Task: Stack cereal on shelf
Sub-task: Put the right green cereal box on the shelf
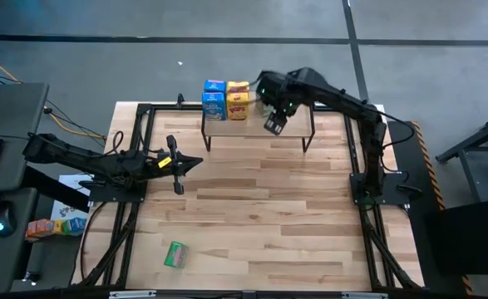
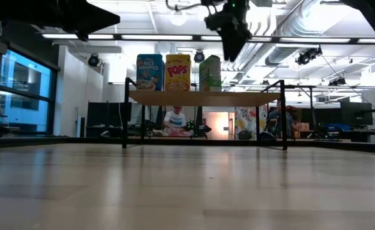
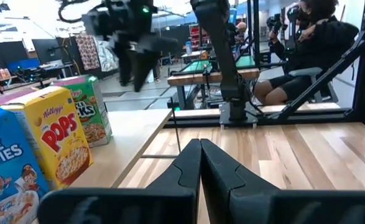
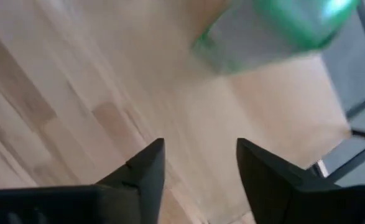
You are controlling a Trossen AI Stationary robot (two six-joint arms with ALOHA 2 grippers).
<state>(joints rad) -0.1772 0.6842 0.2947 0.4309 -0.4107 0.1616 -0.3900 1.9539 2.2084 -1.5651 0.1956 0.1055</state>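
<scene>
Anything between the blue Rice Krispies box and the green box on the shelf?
Yes: the yellow Pops box stands between the blue box and the green box on the shelf, in the low view.

Grey floor (image 1: 227, 21), ceiling lights (image 2: 136, 37), windows (image 2: 21, 89)

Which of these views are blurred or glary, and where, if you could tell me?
Right wrist view: the green box is smeared by blur, its print unreadable, while the open right gripper stays fairly crisp. Low view: bright ceiling lights wash out the room behind the shelf. Left wrist view: the yellow box reads clearly; the far arm is soft.
</scene>
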